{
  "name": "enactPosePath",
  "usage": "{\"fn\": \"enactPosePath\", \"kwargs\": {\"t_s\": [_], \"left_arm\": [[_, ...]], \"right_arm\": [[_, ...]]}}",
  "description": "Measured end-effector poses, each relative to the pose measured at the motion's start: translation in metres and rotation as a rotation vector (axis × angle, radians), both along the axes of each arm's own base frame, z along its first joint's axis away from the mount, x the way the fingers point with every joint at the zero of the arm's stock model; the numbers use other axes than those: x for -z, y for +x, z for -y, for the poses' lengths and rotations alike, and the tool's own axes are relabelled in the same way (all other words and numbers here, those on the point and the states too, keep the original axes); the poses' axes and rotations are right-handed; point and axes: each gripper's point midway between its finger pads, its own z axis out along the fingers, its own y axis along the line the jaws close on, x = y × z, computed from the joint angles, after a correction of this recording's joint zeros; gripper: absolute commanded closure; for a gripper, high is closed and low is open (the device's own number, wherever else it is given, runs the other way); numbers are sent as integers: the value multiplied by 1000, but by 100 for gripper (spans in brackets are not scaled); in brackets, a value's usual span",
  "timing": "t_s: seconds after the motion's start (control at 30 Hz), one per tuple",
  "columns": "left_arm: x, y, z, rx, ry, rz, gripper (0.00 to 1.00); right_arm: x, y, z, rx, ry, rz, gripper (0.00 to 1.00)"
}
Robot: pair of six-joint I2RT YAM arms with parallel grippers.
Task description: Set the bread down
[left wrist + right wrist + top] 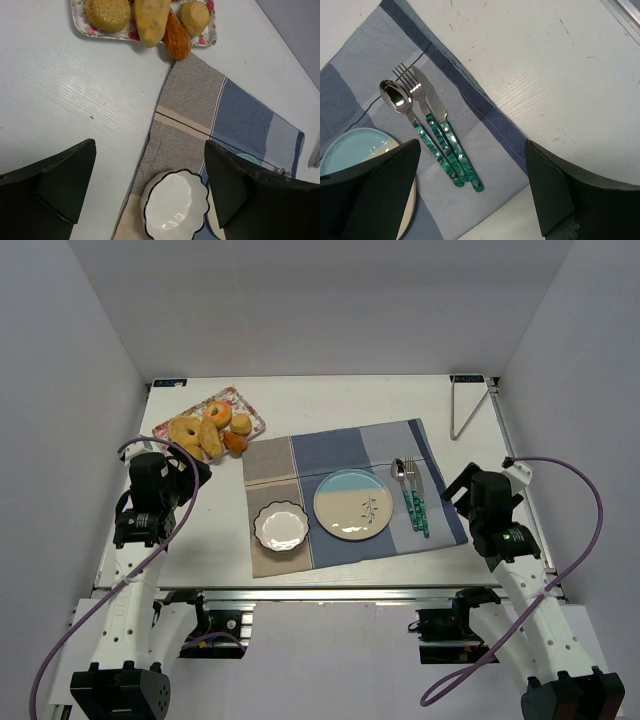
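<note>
The bread [209, 437], an elongated golden-yellow roll, lies on a floral tray [252, 418] at the back left among doughnuts and small buns. In the left wrist view the bread [150, 20] lies at the top edge on the tray [97, 31]. My left gripper [190, 472] is open and empty, just in front of the tray; in its own view [150, 150] it hangs over the placemat's left edge. My right gripper [462, 490] is open and empty at the placemat's right edge; in its own view [472, 150] it sits above the cutlery handles.
A blue and grey placemat [400, 445] holds a light-blue and cream dinner plate [352, 503], a white scalloped bowl [281, 526] and a spoon, fork and knife with green handles [412, 502]. A wire stand [468, 405] is at the back right corner.
</note>
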Motion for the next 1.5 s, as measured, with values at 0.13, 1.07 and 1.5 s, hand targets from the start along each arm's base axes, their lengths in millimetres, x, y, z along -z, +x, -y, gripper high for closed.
{"fn": "enactPosePath", "kwargs": {"t_s": [0.13, 1.07, 1.5], "left_arm": [[0, 0, 0, 0, 0, 0, 2], [39, 31, -5, -15, 8, -112, 2], [27, 45, -7, -20, 17, -42, 2]], "right_arm": [[-2, 2, -3, -21, -2, 10, 11], [24, 294, 46, -64, -122, -267, 11], [103, 352, 77, -92, -206, -347, 11]]}}
